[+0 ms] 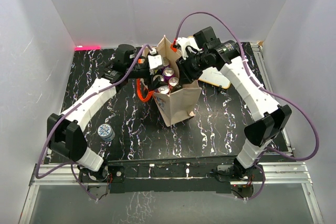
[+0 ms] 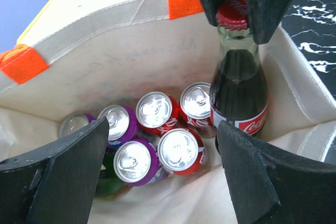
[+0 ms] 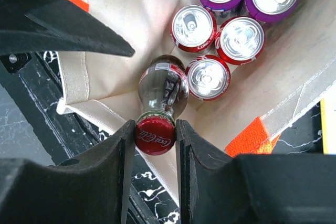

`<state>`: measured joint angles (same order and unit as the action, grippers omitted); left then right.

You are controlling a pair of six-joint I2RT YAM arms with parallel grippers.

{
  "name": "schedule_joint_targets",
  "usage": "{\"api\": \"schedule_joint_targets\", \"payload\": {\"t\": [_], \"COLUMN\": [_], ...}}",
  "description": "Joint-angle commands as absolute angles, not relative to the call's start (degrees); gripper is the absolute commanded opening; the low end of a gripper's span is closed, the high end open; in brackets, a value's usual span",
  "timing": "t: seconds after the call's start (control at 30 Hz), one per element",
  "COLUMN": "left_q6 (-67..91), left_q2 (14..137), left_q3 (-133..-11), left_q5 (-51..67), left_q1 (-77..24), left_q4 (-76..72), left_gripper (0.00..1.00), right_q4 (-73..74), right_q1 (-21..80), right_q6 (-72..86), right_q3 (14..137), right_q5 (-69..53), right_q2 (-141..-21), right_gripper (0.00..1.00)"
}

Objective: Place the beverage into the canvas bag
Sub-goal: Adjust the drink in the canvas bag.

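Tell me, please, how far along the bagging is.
Done: several cans stand in the canvas bag. In hand: the right tool grips the cola bottle by its cap, inside the bag; the left tool hangs open above. Left: release it; one container waits on the table.

Between the right jaws, the beverage bottle [image 3: 163,90] is clear, glossy glass over a dark drink, with a shiny red-and-white label. Its crimped cap [image 3: 155,136], touching both of those jaws, looks like red painted metal. Left and right jaws alike are matt black, plastic by the look, and faintly grainy. Below the left jaws the canvas bag [image 2: 131,56] is matt beige woven cloth with stitched hems, and its orange strap tabs [image 2: 23,64] are a coarser ribbed webbing. The cans [image 2: 178,150] under the left jaws have bright brushed-metal tops and glossy red or purple painted sides. The bench [image 1: 220,119] is smooth black with white marble veining and a slight sheen.
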<state>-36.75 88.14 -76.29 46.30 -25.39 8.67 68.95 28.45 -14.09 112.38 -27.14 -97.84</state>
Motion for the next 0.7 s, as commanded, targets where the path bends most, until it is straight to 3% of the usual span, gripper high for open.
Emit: {"api": "schedule_joint_targets", "payload": {"t": [0.0,0.67], "left_q6": [-38.16,-17.88], "left_q2": [83.85,77.50], "left_q3": [-76.48,-77.28], "left_q5": [43.17,7.60], "left_q1": [-24.37,-24.13], "left_q4": [10.07,8.29], "left_gripper": [0.83,0.97], "right_q4": [67.59,63.55], "right_q1": [29.30,35.45], "right_q6": [-13.96,-11.50], "right_q3": [115.11,112.95], "right_q5": [-28.90,-27.03], "right_q2": [-96.58,-103.18], "right_gripper": [0.08,0.11]}}
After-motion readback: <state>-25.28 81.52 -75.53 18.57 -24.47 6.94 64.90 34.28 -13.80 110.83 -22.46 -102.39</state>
